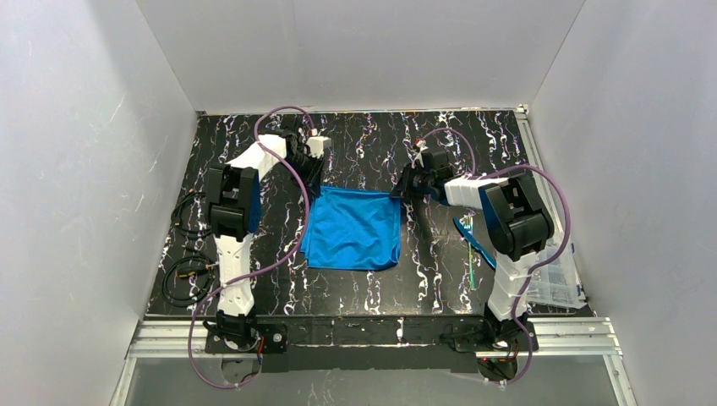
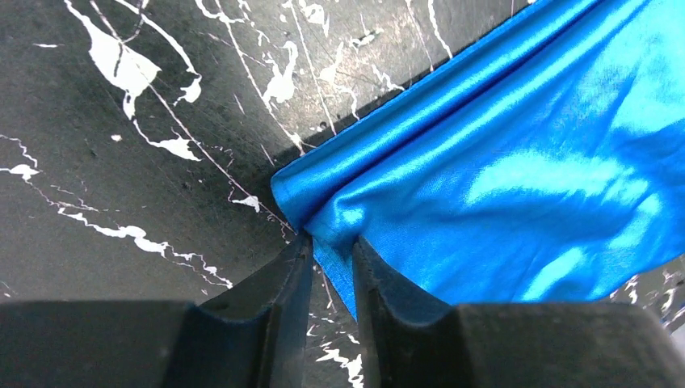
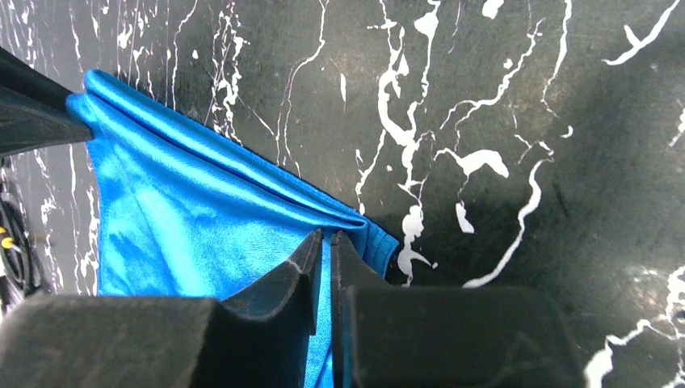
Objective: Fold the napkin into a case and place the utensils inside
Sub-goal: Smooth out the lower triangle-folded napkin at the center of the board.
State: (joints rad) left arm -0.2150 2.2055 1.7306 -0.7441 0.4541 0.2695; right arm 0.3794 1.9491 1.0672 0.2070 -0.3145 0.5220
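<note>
Napkin [image 1: 353, 228] looks folded once, flat on the bench [image 1: 380, 144] between your end effectors. There's no case yet, and the utensils [image 1: 472, 249] lie loose to the right of the napkin. Right end effector [image 3: 326, 238] is pinching a napkin corner; left end effector [image 2: 333, 242] straddles the other corner, grip unclear.

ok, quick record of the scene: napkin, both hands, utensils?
napkin: blue, folded over, flat on the black marbled table, not yet a case
left hand: at the napkin's far left corner, narrowly apart around the cloth; grip unclear
right hand: at the far right corner, pinching the cloth
utensils: on the table right of the napkin, outside it
</note>
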